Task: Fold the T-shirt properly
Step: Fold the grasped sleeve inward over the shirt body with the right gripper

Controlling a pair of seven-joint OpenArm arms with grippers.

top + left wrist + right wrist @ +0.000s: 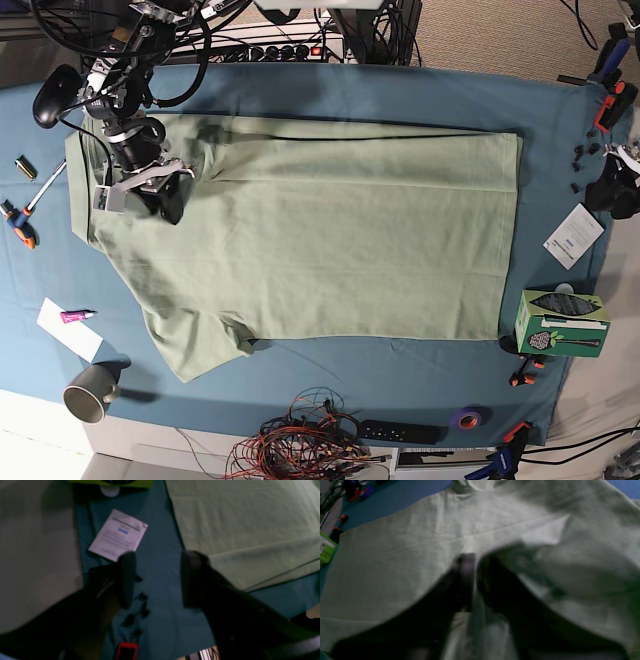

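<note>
A large pale sage-green knit T-shirt (320, 230) lies spread across the teal-blue table cloth (400, 95). The right gripper (472, 562), jaws narrowly parted, hovers over its fabric (grip unclear). The left gripper (157, 580) hovers partly open beside the shirt.
</note>
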